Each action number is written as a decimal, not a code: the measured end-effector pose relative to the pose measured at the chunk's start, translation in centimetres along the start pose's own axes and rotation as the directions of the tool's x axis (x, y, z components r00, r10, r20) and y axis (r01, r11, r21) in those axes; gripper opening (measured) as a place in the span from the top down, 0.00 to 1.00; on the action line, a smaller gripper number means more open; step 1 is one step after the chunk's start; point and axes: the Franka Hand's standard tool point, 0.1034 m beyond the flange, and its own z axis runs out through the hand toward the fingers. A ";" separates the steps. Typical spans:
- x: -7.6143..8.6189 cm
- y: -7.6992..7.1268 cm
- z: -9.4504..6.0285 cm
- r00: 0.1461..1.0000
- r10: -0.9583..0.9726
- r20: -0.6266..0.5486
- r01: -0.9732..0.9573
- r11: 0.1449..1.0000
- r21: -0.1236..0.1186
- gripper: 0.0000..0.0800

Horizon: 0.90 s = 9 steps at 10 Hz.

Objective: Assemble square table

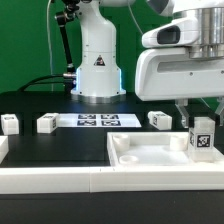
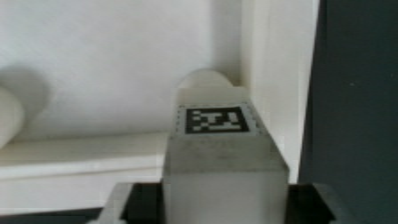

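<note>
Watching the end effector pinched onto 1 white block leg, upright over the tabletop near its edge on the exterior view's right. I see matte white plastic, a square tray with raised rim, and a black-and-white tag on the leg's face. 3 other legs sit beyond on the black worktop.

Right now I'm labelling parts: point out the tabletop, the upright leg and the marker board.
tabletop (image 1: 148,157), exterior view, bare inner floor
upright leg (image 1: 203,139), exterior view, tagged face
marker board (image 1: 97,120), exterior view, printed middle
</note>
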 end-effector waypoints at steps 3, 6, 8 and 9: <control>-0.1 0.0 0.1 0.927 0.374 -0.016 -0.374 0.927 0.006 0.64; -0.3 0.0 0.1 0.717 0.697 -0.024 -0.697 0.717 0.009 0.64; -0.3 0.1 0.1 0.583 0.812 -0.018 -0.812 0.583 0.016 0.64; -0.2 0.2 0.1 0.576 0.817 -0.016 -0.817 0.576 0.017 0.64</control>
